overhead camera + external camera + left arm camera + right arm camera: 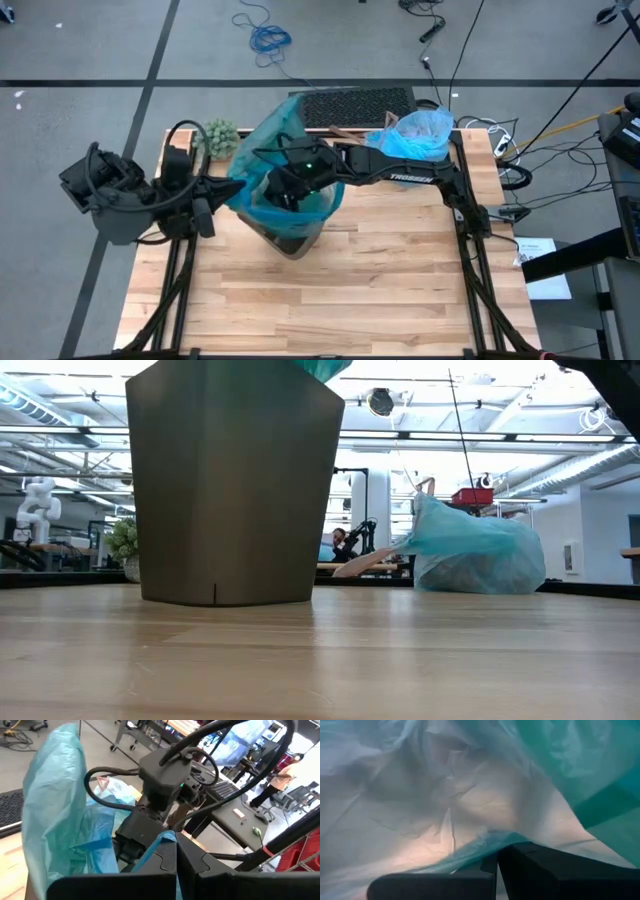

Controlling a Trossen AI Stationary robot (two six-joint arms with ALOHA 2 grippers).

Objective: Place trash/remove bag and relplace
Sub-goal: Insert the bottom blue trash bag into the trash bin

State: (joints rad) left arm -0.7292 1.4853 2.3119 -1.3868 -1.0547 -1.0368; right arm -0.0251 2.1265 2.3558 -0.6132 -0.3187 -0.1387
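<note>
A grey-brown bin (292, 238) stands mid-table, lined with a darker teal-green bag (278, 135) whose loose top rises above the rim toward the far edge. The light sky-blue bag (415, 135), bulging, lies on the table at the far right; it also shows in the low view (470, 550). My left gripper (232, 190) is shut on the teal-green bag at the bin's left rim. My right gripper (285, 192) reaches down inside the bin's mouth, shut on the same bag's film. No loose trash shows. My left gripper pinches an edge of the teal-green bag (162, 840) between its two fingers, coming level from the table's left. The film runs up slack from the fingers; one layer or several, I cannot tell. My right gripper is shut on a fold of the teal-green bag's film (482, 842) inside the bin, with the fingers slanting down from the table's right. The film spreads loosely over and around the fingers.
A green fuzzy plant (221, 136) stands at the far left of the table. A dark keyboard-like mat (358, 104) lies beyond the far edge, with a brown strip (345, 132) near it. The near half of the wooden table (330, 300) is bare boards.
</note>
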